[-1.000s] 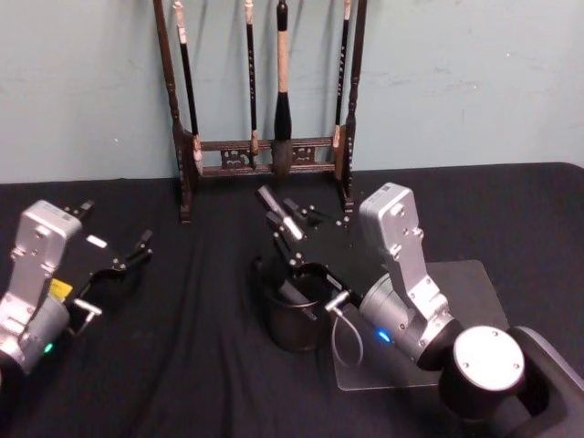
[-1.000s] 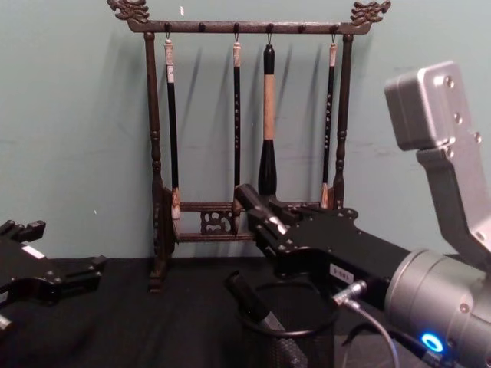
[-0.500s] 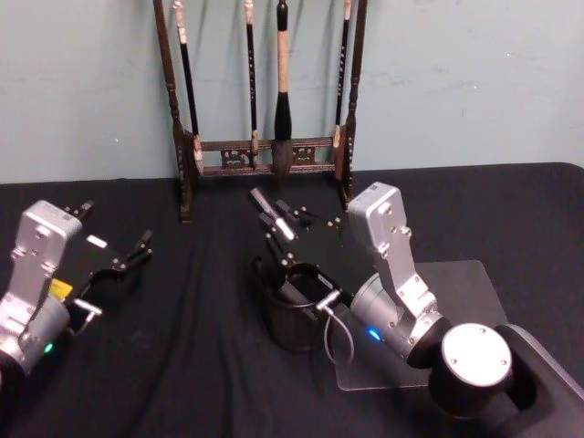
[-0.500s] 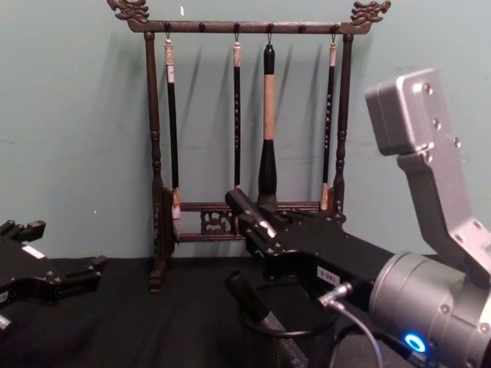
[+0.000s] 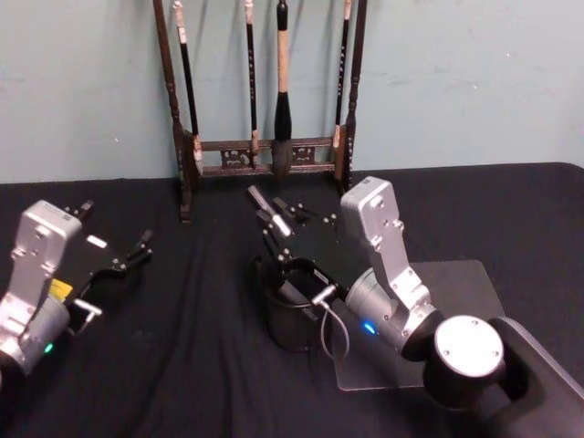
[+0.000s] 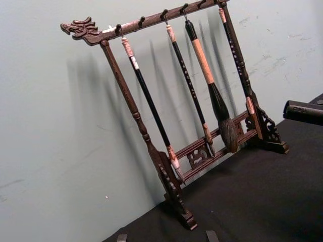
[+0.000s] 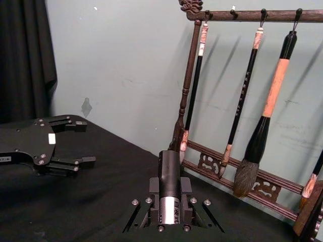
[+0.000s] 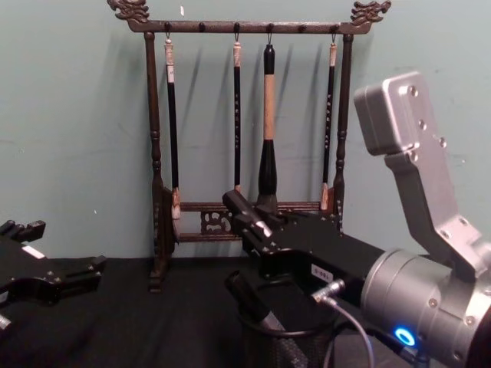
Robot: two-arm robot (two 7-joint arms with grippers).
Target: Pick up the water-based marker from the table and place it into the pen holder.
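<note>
Right gripper (image 5: 265, 212) grips the marker (image 7: 170, 189), hovering just above and behind the pen holder (image 5: 290, 315). Holder already has one dark pen leaning in it. Pickup done; only letting go is left. Left gripper (image 5: 137, 251) parked far left, fingers spread.

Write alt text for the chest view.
The right gripper, holding a dark marker, reaches in above the black mesh pen holder, where another dark marker already leans. Behind stands a wooden brush rack; the left gripper rests open at far left.
</note>
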